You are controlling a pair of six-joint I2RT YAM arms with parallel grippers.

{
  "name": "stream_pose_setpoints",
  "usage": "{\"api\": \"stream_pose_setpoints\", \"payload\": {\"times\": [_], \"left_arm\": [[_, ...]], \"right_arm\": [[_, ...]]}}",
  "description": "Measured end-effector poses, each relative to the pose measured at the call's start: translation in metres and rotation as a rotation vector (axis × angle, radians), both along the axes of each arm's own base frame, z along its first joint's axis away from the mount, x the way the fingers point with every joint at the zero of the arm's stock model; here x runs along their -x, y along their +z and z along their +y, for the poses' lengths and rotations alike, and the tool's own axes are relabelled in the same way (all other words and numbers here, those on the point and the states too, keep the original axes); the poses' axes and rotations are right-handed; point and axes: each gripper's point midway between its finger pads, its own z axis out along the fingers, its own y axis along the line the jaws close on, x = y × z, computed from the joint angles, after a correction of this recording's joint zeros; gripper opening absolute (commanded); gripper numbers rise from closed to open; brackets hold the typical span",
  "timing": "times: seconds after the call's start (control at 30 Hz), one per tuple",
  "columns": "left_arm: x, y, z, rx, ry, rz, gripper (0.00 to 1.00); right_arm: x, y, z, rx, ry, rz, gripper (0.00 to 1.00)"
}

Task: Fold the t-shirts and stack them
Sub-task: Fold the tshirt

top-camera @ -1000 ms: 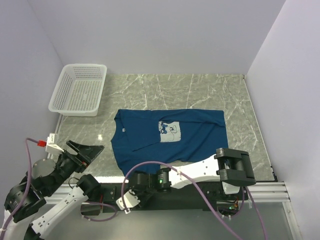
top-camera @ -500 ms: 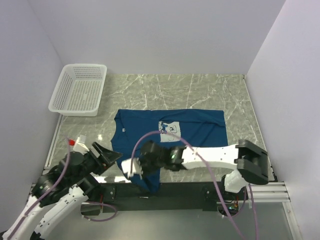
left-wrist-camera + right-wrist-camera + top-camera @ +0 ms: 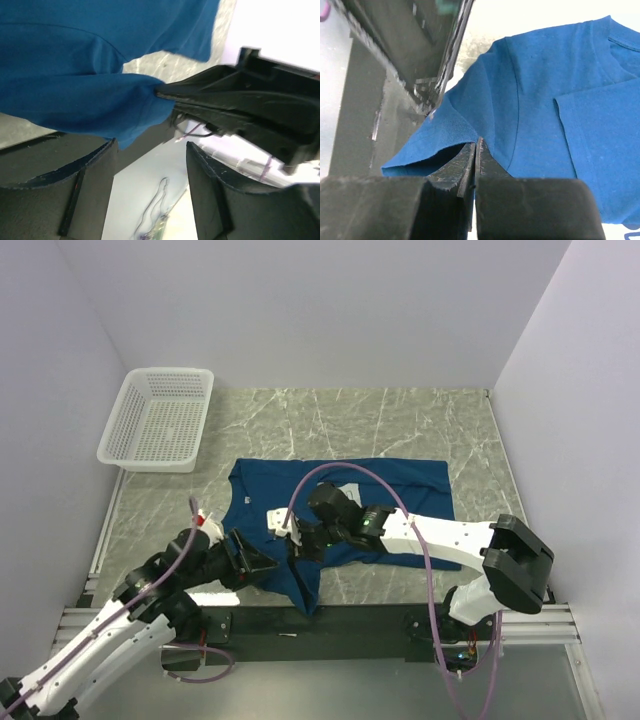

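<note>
A dark blue t-shirt point(image 3: 400, 495) lies spread on the marble table, its near-left part bunched and hanging over the front edge. My right gripper point(image 3: 292, 543) reaches across it from the right and is shut on a raised fold of the t-shirt point(image 3: 555, 75); the right gripper's point(image 3: 476, 142) jaws pinch the hem at their tips. My left gripper point(image 3: 262, 562) sits just left of that fold, low at the table's front. In the left wrist view the left gripper point(image 3: 150, 150) is open and holds nothing, with the t-shirt point(image 3: 75, 60) above it, pinched by the right gripper point(image 3: 165, 94).
A white mesh basket point(image 3: 160, 420) stands at the back left of the table. The black mounting rail point(image 3: 350, 620) runs along the near edge under the hanging cloth. Purple cables point(image 3: 330, 475) loop over the right arm above the shirt.
The right arm moved back over the shirt, shut on its near-left part and lifted a fold. The left arm moved right toward that fold and its jaws narrowed.
</note>
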Motion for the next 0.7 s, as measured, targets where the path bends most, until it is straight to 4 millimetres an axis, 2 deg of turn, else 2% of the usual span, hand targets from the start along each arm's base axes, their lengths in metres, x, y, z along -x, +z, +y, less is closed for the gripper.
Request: {"api": "stream_pose_setpoints", "payload": {"times": [0.4,0.7], "left_arm": [[-0.003,-0.029,-0.015,-0.170,-0.199,-0.022,0.61],[-0.002,-0.027,-0.019,-0.218,-0.308,-0.090,0.62]], "right_arm": [[0.004,0.005,-0.002,-0.024,0.012,0.080,0.00],[0.006,0.006,-0.002,-0.030,0.020,0.108,0.00]]}}
